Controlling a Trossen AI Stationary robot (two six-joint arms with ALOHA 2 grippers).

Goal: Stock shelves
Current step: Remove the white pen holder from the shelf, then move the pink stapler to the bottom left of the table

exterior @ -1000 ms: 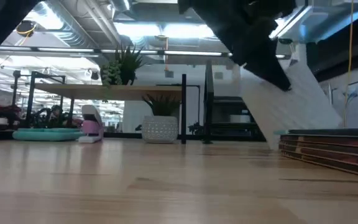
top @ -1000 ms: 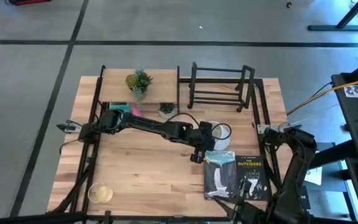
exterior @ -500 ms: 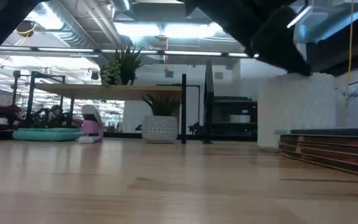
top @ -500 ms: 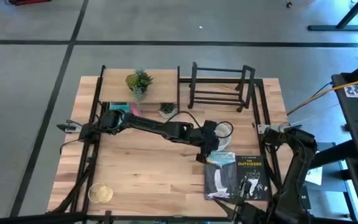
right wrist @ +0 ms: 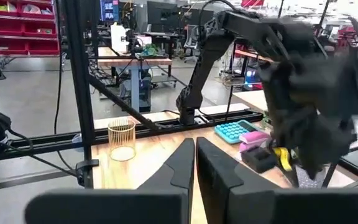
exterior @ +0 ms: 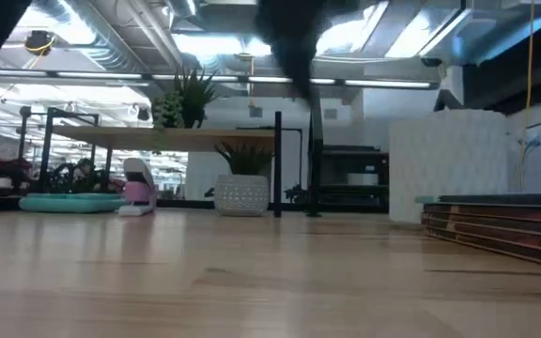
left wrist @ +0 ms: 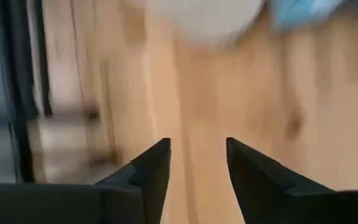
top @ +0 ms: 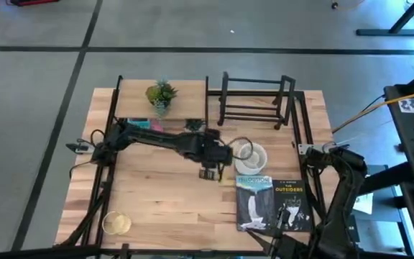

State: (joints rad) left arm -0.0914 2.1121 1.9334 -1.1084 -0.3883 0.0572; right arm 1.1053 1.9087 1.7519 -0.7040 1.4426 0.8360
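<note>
high view: left gripper (top: 208, 173) hovers mid-table, just at 9 o'clock of the white cup (top: 250, 154); nothing in it. right gripper is at the near edge of the books, its arm is parked at the table's 3 o'clock edge. wood shelf (top: 139, 99) sits at 11 o'clock, with a small plant (top: 161, 94) on top and a teal item (top: 136, 124) below it. black rack (top: 254, 99) sits at 1 o'clock, with nothing on its bars. two books (top: 273, 203) lie flat at 5 o'clock; one cover reads "the outsiders", the other cover's text is too small to read. gold wire cup (top: 116, 224) is at 7 o'clock.

low view: wood shelf (exterior: 172, 138) is far back with the plant (exterior: 184, 101) on it and a white potted plant (exterior: 241, 194) beneath. white cup (exterior: 458, 165) stands upright beside the book stack (exterior: 501, 228).

left wrist view: left gripper (left wrist: 197, 174) fingers are spread with bare table between them, the white cup (left wrist: 207, 17) blurred ahead.

right wrist view: right gripper (right wrist: 194, 165) fingers are pressed together, holding nothing; the gold wire cup (right wrist: 122, 139) is beyond them.

handling, judged: the cup looks light, rigid and maybe slick, so pinch one wall at the rim. books are stiff and flat, hard to get under; take an overhanging edge or the spine. the shelves look light enough to shift if bumped.
</note>
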